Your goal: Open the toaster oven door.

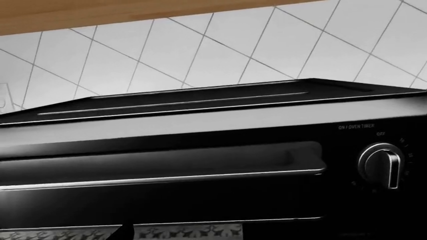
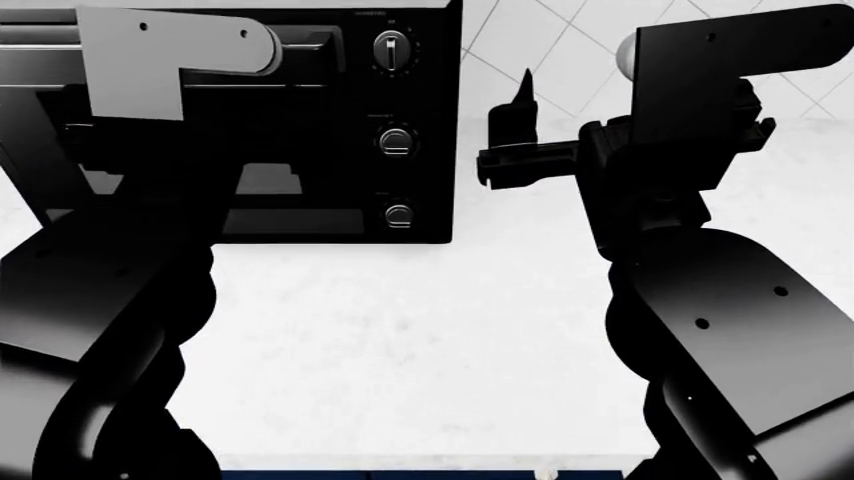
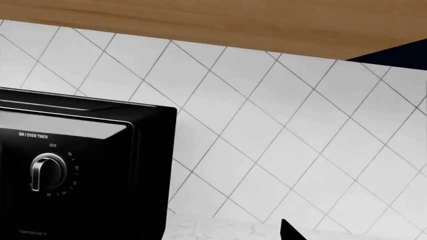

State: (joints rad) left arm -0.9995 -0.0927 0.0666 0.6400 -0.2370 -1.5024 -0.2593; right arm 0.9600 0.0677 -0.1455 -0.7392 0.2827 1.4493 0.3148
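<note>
Sitting at the back left of the white counter, the toaster oven faces the robot, door shut, bar handle across its top edge. Three knobs run down the oven's right side; top knob points to off. Left arm blocks most of the door in head view, left gripper hidden there, jaws cannot tell. Right gripper hangs right of the oven, apart from it, one finger pointing up, jaws cannot tell. White tiled wall behind, wood cabinet above
</note>
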